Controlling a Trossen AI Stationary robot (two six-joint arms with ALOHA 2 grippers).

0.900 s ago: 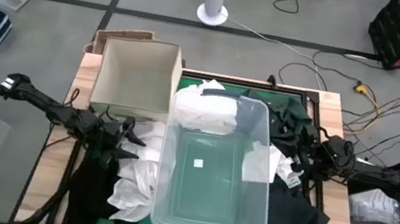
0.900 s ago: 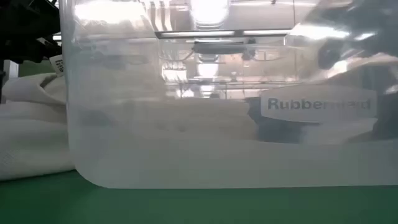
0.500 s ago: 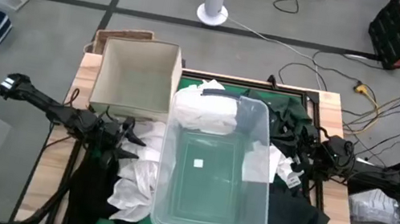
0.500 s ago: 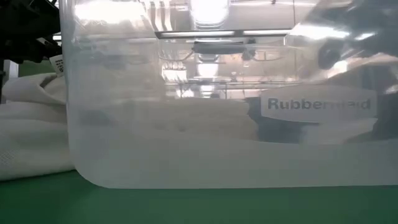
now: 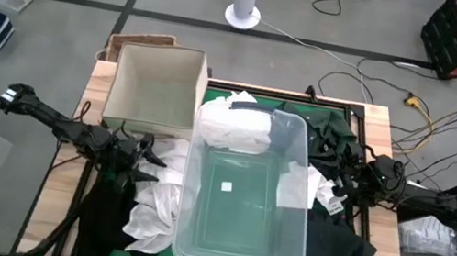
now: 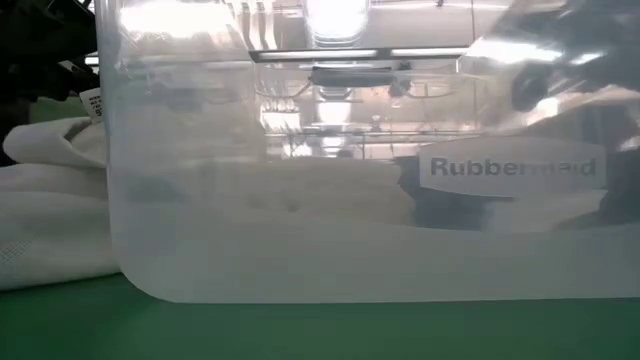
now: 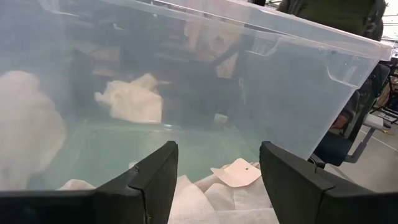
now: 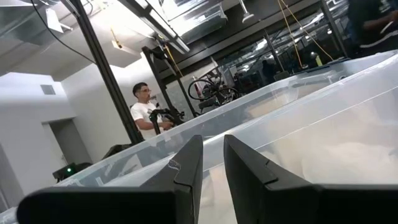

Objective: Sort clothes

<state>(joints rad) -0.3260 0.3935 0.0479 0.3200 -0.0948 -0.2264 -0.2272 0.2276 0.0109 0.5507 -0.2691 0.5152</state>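
Note:
White clothes lie in a heap (image 5: pixel 156 198) on the green mat left of the clear tub (image 5: pixel 240 195). More white cloth (image 5: pixel 234 124) lies behind the tub's far end. Dark clothes (image 5: pixel 338 249) lie right of the tub, and dark green ones (image 5: pixel 335 132) lie at the far right. My left gripper (image 5: pixel 150 154) is open, low over the white heap (image 7: pixel 217 186) and facing the tub's left wall. My right gripper (image 5: pixel 336 191) faces the tub's right wall beside a small white piece (image 5: pixel 320 190). Its fingers (image 8: pixel 213 146) show a narrow gap.
A beige cardboard box (image 5: pixel 156 88) stands open at the far left, beside the tub. The tub fills the low view (image 6: pixel 360 200), with white cloth (image 6: pixel 50 220) to its left. A person (image 8: pixel 144 109) stands in the room beyond the table.

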